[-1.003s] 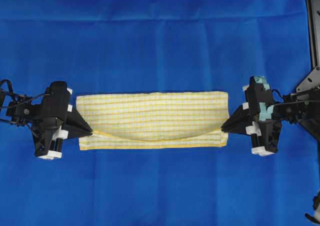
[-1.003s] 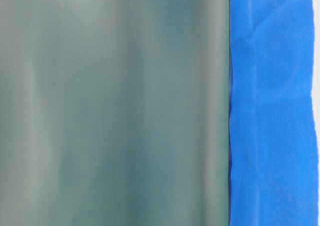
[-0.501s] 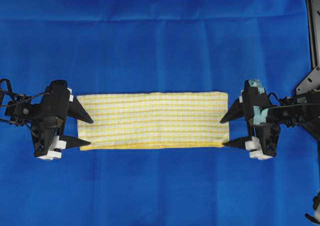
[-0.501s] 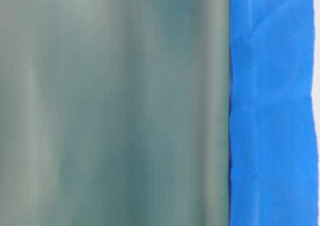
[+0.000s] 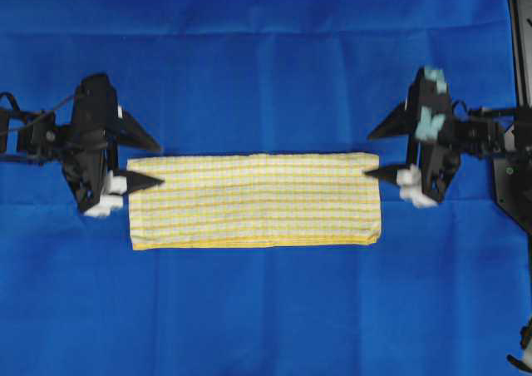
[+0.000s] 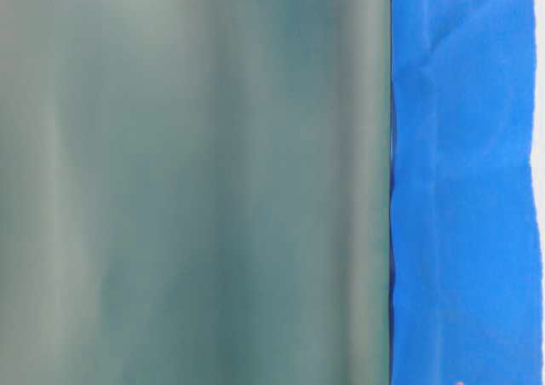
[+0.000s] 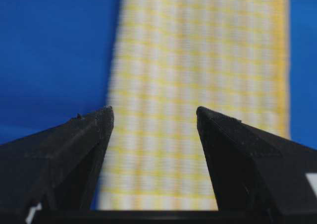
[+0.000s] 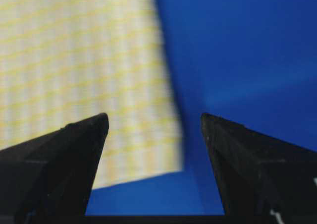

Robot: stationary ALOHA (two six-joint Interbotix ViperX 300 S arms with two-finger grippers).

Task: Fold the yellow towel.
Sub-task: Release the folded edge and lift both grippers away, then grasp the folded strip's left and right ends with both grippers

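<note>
The yellow towel (image 5: 254,200) lies flat on the table as a long folded strip, white with fine yellow checks. My left gripper (image 5: 160,163) is open at its left end, level with the far corner; one fingertip (image 5: 158,179) sits over the towel's edge and holds nothing. My right gripper (image 5: 368,155) is open at the right end's far corner, also holding nothing. In the left wrist view the towel (image 7: 198,60) stretches away between the spread fingers of the left gripper (image 7: 154,116). The right wrist view has the towel's corner (image 8: 84,60) a little right of centre, with the right gripper (image 8: 154,122) spread wide.
A plain blue table cloth (image 5: 266,60) covers the whole table, with creases across its far part. A black frame (image 5: 519,43) runs down the right edge. A blurred grey-green surface (image 6: 196,181) fills most of the table-level view, leaving a strip of blue cloth (image 6: 464,181).
Both grippers opened and let go of the towel's near corners, and the top layer settled flat. Both then moved toward the table's far side, to the strip's far corners.
</note>
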